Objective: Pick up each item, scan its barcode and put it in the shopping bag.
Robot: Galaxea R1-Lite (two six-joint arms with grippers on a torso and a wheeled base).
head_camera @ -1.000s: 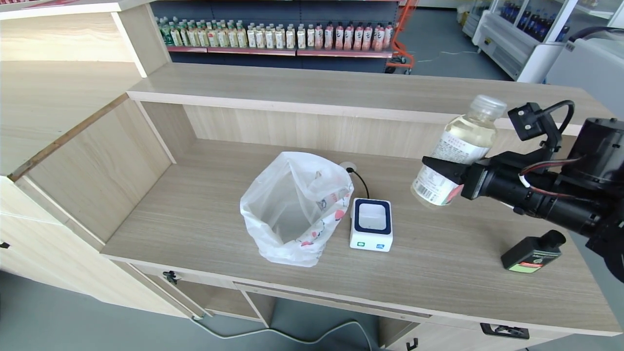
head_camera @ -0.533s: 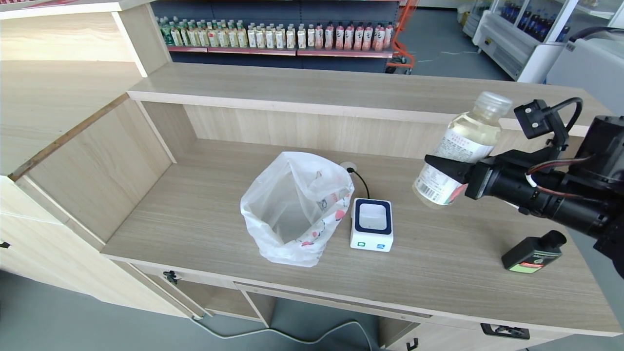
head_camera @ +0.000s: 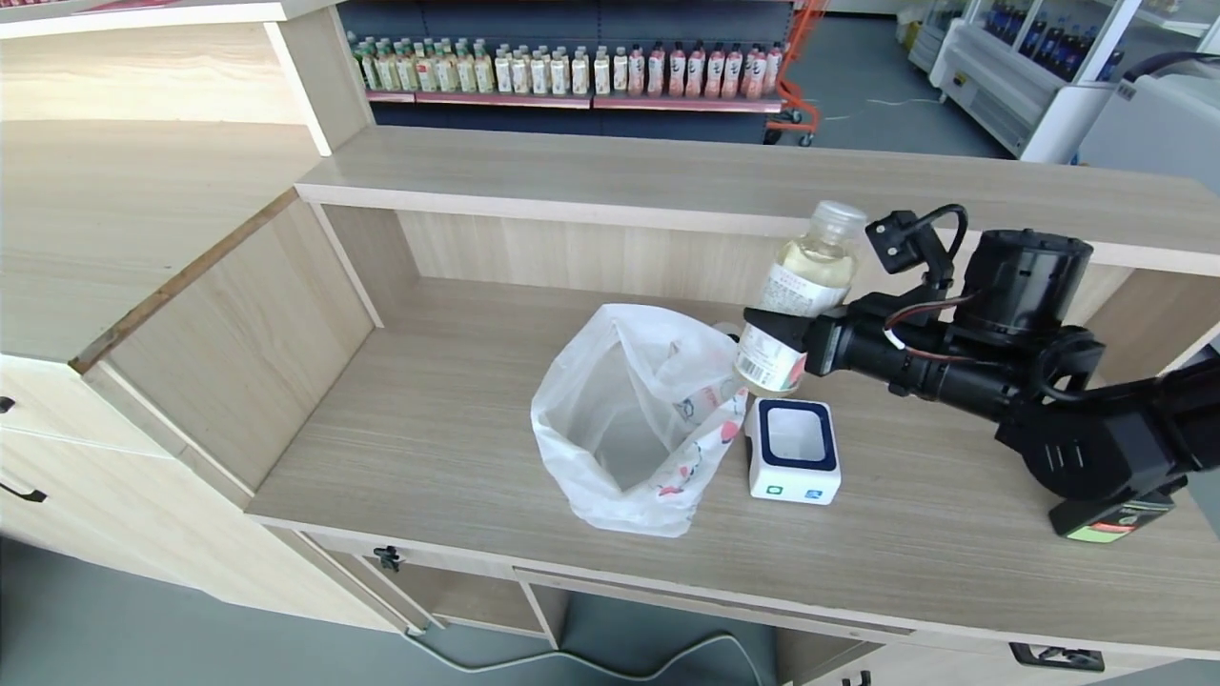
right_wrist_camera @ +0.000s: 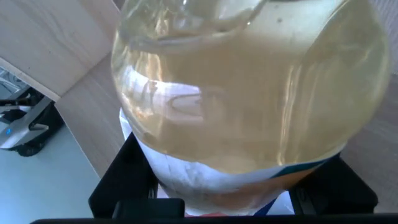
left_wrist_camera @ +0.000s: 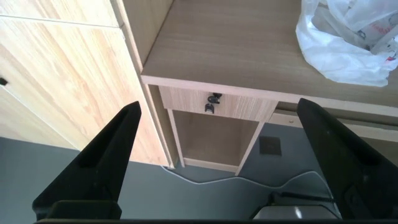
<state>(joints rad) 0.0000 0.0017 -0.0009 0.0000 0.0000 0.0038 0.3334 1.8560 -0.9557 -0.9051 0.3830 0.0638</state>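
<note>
The left gripper (left_wrist_camera: 217, 109) hangs in front of the counter's front edge, near its left corner. Its two black wedge-shaped fingers are spread wide with nothing between them, and a small key (left_wrist_camera: 212, 103) sits in the drawer front beyond.

On the pale wood-grain counter (head_camera: 457, 448), a small dark container (head_camera: 1110, 519) with a green and red label lies at the front right edge, partly hidden by the right arm.

Toward the middle stands the shopping bag (head_camera: 629, 429), thin, crinkled white plastic with a red print, its mouth gaping open. Just beside it, on its right, sits the scanner (head_camera: 793, 450), a squat white box with rounded corners and a dark blue frame round its glossy window.

Above the scanner's far edge and close to the bag's rim, the right gripper (head_camera: 777, 343) is clamped on the lower body of a clear plastic bottle (head_camera: 796, 300). The bottle is held clear of the counter, near upright and leaning slightly, with its ribbed cap uppermost. It holds pale yellow liquid (right_wrist_camera: 249, 112) and wears a white paper label with a barcode near the base.

Behind runs the counter's raised back ledge (head_camera: 667, 176) in the same wood grain. Well beyond it, rows of drink bottles (head_camera: 572, 69) line a store shelf.
</note>
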